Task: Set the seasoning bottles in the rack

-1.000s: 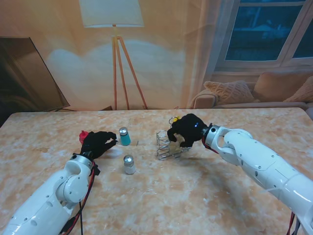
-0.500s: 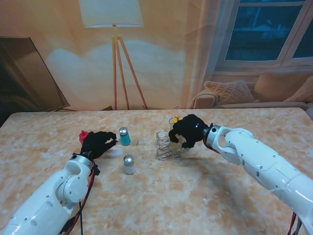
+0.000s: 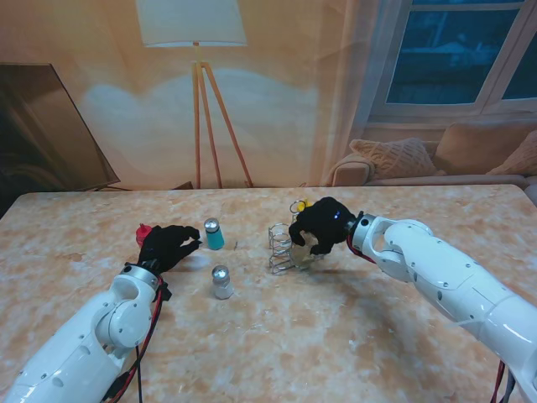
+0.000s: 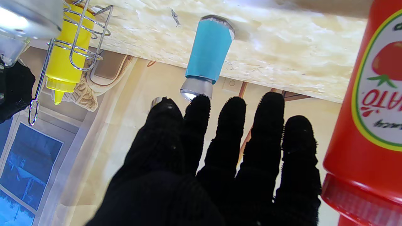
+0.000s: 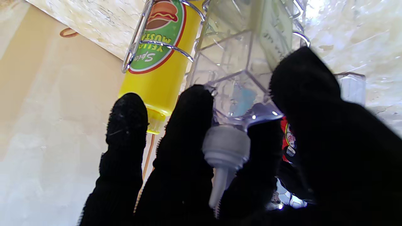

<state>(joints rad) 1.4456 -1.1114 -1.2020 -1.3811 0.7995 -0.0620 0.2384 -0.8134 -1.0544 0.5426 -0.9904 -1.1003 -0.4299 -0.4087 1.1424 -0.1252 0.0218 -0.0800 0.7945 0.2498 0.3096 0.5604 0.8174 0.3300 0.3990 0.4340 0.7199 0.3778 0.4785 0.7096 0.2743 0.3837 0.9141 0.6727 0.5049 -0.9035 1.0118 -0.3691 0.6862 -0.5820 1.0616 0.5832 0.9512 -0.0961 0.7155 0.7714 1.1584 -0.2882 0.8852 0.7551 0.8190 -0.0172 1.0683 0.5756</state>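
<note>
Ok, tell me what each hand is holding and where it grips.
The right hand grips the clear bottle at its shoulder, near the grey spout. The left hand holds nothing.

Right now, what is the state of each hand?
Left hand: open, holding nothing.
Right hand: fingers shut on the clear bottle at the rack.

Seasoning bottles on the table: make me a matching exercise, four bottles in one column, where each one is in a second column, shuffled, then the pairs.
Bottles
1. yellow mustard bottle
2. clear bottle
3. teal shaker
4. red ketchup bottle

Places
A. standing loose on the table just past the left hand's fingertips
B. gripped by the right hand at the wire rack
C. already sitting in the wire rack
D. close beside the left hand, on its outer side

Pairs: 1-C, 2-B, 3-A, 4-D
</note>
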